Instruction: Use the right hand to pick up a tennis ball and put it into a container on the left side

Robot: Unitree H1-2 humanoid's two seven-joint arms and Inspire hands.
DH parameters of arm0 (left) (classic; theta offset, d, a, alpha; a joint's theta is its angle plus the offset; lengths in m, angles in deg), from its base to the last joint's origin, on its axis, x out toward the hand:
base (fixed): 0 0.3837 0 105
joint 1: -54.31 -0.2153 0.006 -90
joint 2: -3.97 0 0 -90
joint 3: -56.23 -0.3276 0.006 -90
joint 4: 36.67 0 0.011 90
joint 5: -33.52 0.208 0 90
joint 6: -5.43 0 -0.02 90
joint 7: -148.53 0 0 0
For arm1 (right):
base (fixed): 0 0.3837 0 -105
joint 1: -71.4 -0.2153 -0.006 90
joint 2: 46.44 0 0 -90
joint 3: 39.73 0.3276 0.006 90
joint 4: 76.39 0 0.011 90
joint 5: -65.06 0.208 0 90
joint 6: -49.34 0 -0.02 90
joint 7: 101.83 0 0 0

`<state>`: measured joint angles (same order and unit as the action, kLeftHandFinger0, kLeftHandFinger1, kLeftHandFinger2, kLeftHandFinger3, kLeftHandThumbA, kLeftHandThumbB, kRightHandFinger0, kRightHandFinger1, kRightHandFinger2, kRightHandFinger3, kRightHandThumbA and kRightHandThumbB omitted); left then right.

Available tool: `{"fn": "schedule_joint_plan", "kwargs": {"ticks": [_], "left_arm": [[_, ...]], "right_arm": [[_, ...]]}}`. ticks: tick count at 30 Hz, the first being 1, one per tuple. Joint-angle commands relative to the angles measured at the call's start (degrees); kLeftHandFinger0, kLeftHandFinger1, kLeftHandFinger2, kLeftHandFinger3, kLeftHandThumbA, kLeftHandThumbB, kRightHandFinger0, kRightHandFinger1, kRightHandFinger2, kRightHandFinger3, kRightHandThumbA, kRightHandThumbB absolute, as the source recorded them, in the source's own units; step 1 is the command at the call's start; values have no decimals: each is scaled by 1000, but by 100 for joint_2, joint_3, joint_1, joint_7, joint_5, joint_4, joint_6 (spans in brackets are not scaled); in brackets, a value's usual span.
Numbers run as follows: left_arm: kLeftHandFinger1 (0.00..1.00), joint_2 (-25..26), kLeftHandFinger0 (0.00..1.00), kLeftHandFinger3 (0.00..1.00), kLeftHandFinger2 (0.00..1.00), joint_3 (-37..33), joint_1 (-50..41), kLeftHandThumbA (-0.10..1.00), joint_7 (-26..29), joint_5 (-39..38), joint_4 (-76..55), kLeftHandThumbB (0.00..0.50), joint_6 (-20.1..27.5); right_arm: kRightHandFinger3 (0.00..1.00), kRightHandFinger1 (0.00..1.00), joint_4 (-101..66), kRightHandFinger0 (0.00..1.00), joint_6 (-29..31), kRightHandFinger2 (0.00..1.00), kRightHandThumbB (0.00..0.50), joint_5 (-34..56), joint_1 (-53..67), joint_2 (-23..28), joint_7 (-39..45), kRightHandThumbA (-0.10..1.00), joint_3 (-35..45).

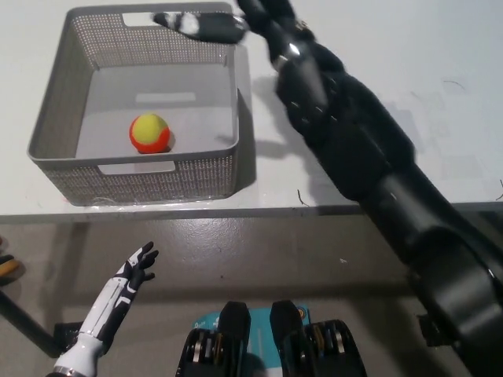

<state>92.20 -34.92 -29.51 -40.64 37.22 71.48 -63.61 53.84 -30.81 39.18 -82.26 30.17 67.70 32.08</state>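
Note:
A yellow and orange tennis ball (pixel 149 133) lies on the floor of the grey mesh basket (pixel 55 118) at the table's left, near its front wall. My black right hand (pixel 224 22) is raised over the basket's far right corner, blurred, fingers spread and holding nothing. Its arm crosses the table from the bottom right. Low at the picture's left, below the table edge, my white left hand (pixel 135 271) rests open.
The white table (pixel 393 94) stretches to the right of the basket, with a faint grey patch (pixel 376 133) on it. The table's front edge runs across the picture just below the basket. Grey floor lies beneath.

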Motion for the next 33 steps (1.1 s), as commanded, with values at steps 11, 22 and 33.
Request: {"fn": "schedule_joint_plan", "kwargs": {"ticks": [11, 22, 33], "left_arm": [[1000, 197, 980, 1000, 1000, 45, 146, 1000, -68, -81, 26, 241, 221], [1000, 154, 973, 1000, 1000, 63, -45, 987, -31, -91, -46, 234, 240], [1000, 55, 974, 1000, 1000, 99, -192, 986, 38, -115, 83, 237, 497]], "right_arm": [[1000, 1000, -5648, 1000, 19, 1000, 415, 2660, 3981, 963, 348, 1000, 1655], [1000, 1000, -4504, 1000, 873, 1000, 346, 3000, 5596, 740, 859, 1000, 1245], [1000, 1000, -2900, 1000, 1426, 1000, 306, 3026, 6188, 573, 1342, 1000, 1113]]}}
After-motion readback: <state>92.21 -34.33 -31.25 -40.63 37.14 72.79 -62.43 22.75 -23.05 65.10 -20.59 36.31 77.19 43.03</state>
